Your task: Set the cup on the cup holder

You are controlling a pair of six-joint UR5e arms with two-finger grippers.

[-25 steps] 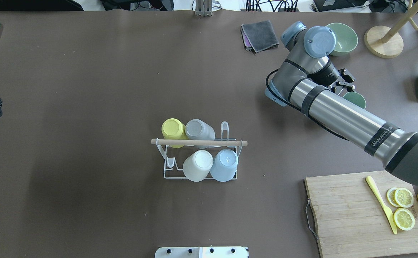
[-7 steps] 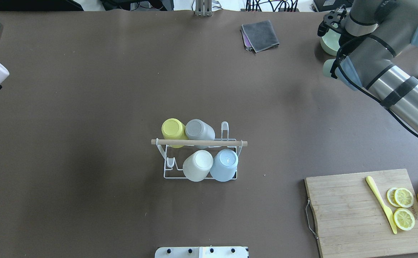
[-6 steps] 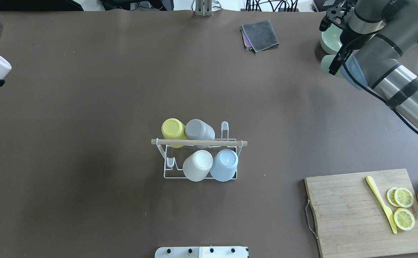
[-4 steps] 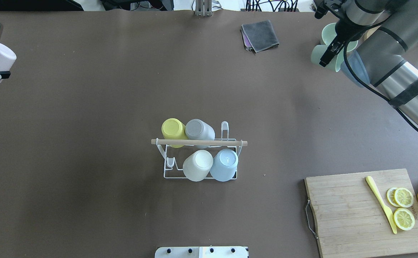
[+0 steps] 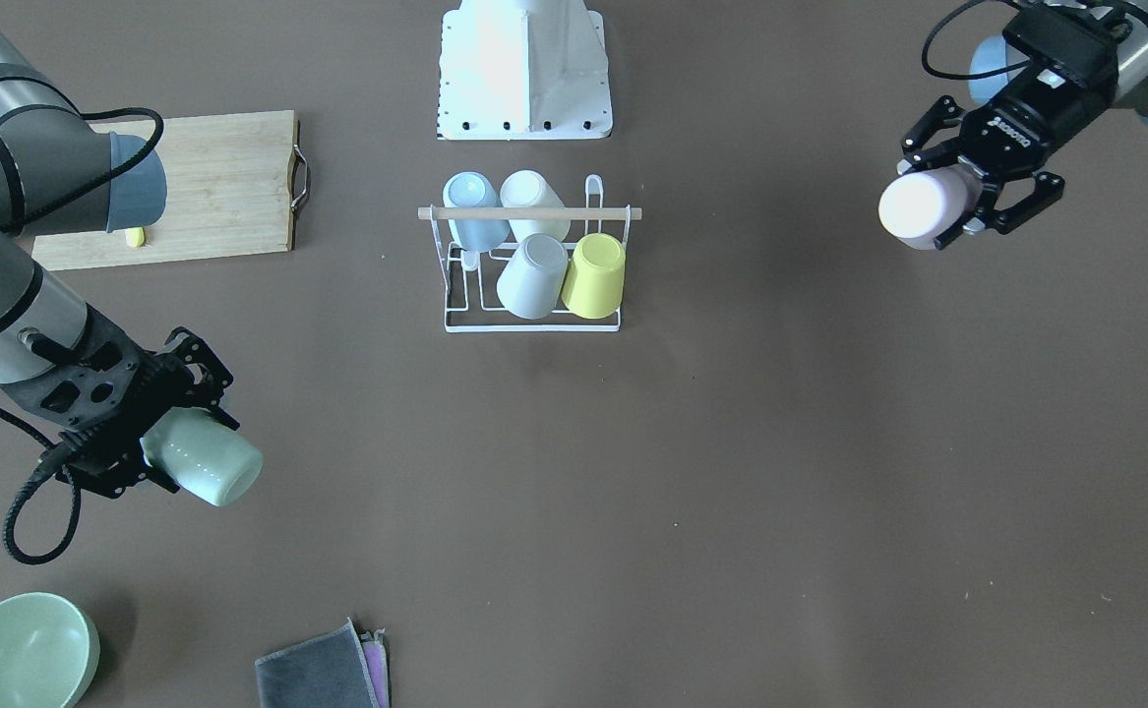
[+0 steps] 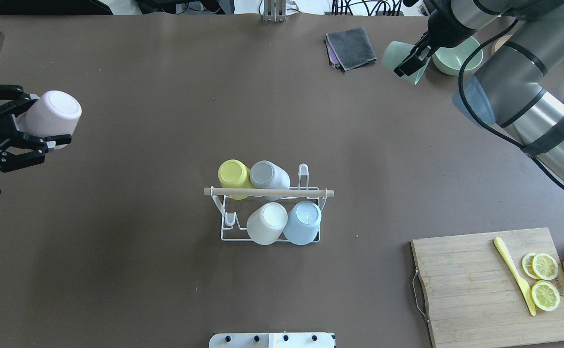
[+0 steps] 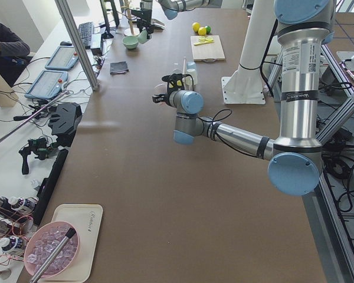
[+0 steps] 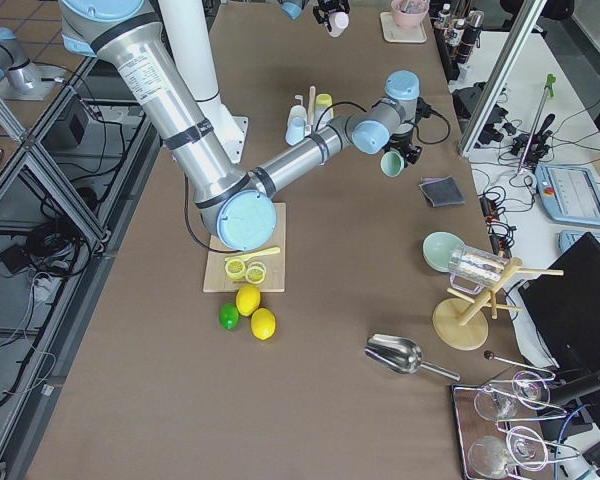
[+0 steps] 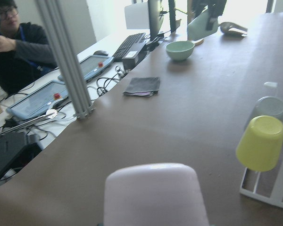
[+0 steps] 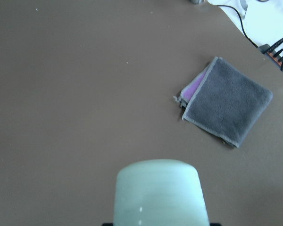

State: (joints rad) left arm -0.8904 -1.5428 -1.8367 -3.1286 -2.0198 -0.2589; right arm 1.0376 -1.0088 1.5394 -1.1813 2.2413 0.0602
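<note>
Overhead exterior, from the left: the left gripper (image 6: pixel 37 121) is clamped round a pink cup (image 6: pixel 54 113), carried clear of the table (image 6: pixel 141 270) and well apart from the holder (image 6: pixel 269 192) at mid-table. Four cups (image 6: pixel 267 229) sit inverted there, and two prongs (image 6: pixel 303 173) look free, likely why both carried cups are held tipped. At far right, the right gripper (image 6: pixel 407 60) grips a green cup (image 6: pixel 394 53).
</note>
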